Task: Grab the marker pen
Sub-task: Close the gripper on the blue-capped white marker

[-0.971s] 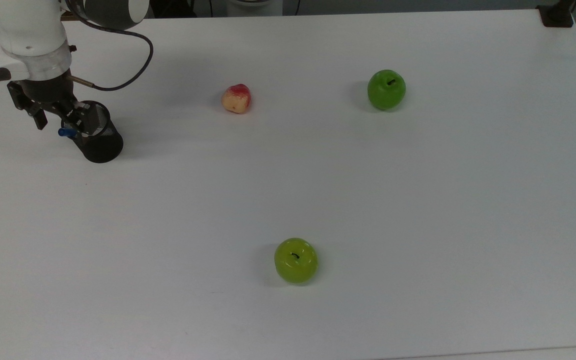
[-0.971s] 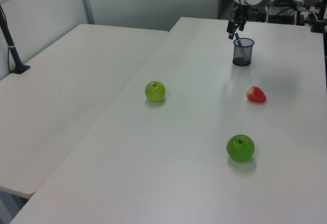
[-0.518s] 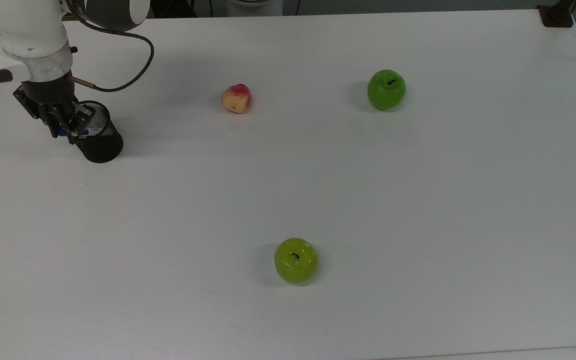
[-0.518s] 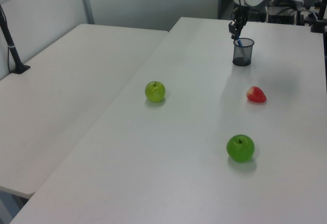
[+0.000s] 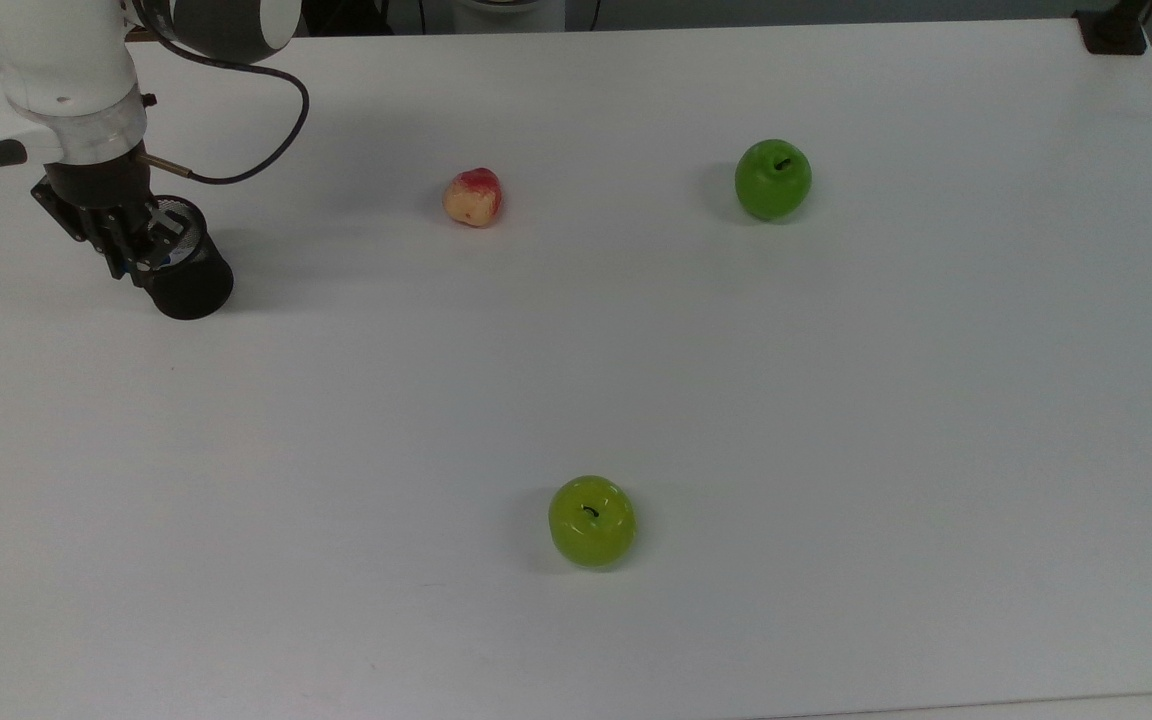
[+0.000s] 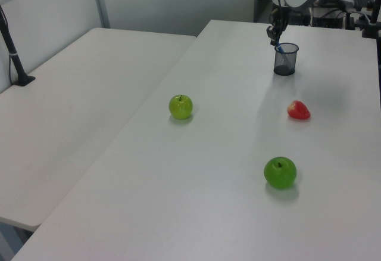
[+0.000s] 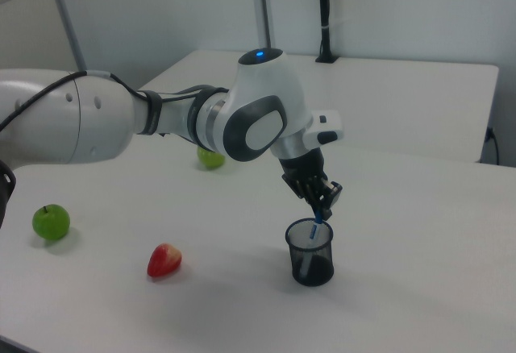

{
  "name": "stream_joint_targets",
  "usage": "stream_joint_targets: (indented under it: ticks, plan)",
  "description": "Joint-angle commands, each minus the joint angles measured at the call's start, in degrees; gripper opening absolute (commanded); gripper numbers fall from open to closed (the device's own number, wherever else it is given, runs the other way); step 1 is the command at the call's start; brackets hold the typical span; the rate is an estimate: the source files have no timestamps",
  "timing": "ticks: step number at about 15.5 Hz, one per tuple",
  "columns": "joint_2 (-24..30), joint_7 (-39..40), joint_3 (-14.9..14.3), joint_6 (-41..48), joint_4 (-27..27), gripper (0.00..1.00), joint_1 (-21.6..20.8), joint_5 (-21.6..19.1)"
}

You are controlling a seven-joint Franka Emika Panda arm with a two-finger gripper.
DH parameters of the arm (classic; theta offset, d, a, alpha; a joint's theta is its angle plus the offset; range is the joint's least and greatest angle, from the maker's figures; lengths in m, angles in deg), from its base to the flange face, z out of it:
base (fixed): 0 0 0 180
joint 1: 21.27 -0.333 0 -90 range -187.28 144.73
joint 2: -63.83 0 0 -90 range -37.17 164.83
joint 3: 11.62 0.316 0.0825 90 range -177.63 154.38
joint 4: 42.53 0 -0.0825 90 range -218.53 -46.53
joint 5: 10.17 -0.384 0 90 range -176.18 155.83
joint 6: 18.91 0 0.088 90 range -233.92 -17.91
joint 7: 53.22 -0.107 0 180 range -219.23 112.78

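Observation:
The marker pen (image 7: pixel 317 219) stands slanted in a black mesh cup (image 7: pixel 310 256) with its blue cap at the top and its white barrel running down inside. My gripper (image 7: pixel 322 205) hangs just over the cup's rim, shut on the blue cap. In the top view the gripper (image 5: pixel 141 262) is at the far left over the cup (image 5: pixel 191 285), and a speck of the pen's blue (image 5: pixel 162 262) shows beside the fingers. In the left view the gripper (image 6: pixel 275 39) is at the far end of the table above the cup (image 6: pixel 285 61).
A red-and-yellow fruit (image 5: pixel 473 197) lies to the cup's right in the top view. Further right is a green apple (image 5: pixel 773 179), and a yellow-green apple (image 5: pixel 591 521) sits nearer the front. A black cable (image 5: pixel 266 130) loops off the wrist. The table (image 5: pixel 836 400) is white.
A second ago the fingers stood apart around the blue cap; they closed on it. Since then the cup has shifted slightly toward the top view's upper left.

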Motion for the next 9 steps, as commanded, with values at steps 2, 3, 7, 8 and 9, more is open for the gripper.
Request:
stream_joint_targets:
  ticks: [2,3,7,8,9]
  plan:
    - [0.5,0.7,0.0,-1.5,-1.1,0.05,0.0,0.6]
    - [0.5,0.7,0.0,-1.5,-1.1,0.02,0.0,0.6]
    - [0.5,0.7,0.0,-1.5,-1.0,0.0,0.0,0.6]
    - [0.7,0.7,0.0,-1.4,-1.0,0.0,0.0,0.6]
    - [0.8,0.7,-0.1,-1.3,-1.0,0.0,0.1,0.6]
